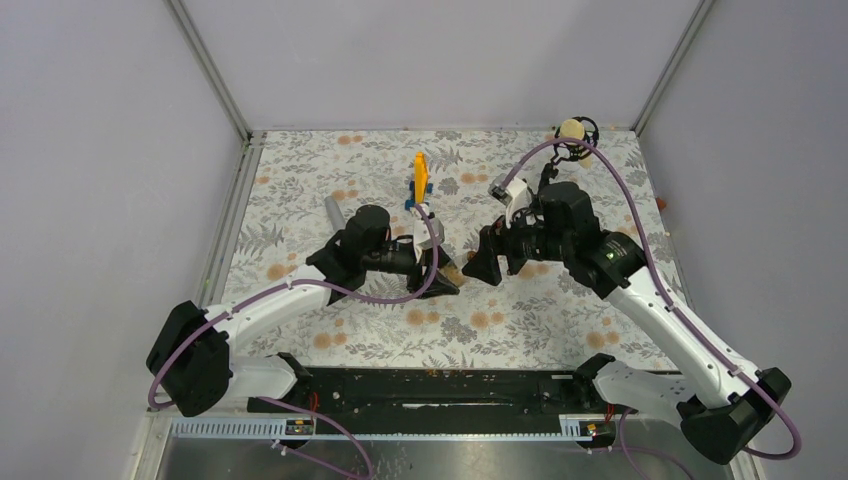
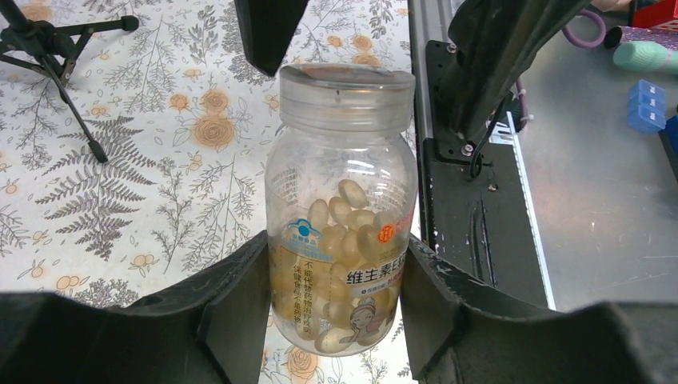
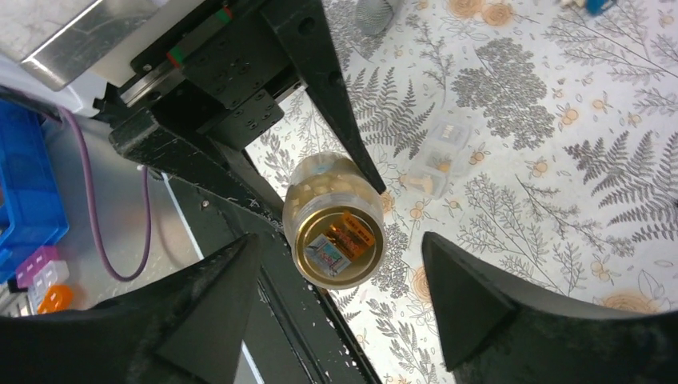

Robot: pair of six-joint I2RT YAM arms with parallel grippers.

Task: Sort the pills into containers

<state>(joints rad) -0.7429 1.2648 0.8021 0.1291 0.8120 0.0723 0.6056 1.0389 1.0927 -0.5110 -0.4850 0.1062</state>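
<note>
While the left pincer is gripping the pill jar labelled 维生素E, the right pincer is standing open around its far end.

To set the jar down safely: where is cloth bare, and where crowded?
Bare: the floral cloth strip between the forearms and the black base rail; the far-left corner behind the grey cylindrical tube. Crowded: the centre, where left tool holds the clear pill jar facing right tool, by the upright orange piece.

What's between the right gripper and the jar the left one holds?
Nothing. In the right wrist view the open right gripper faces the lid of the jar, with only bare gaps either side.
</note>
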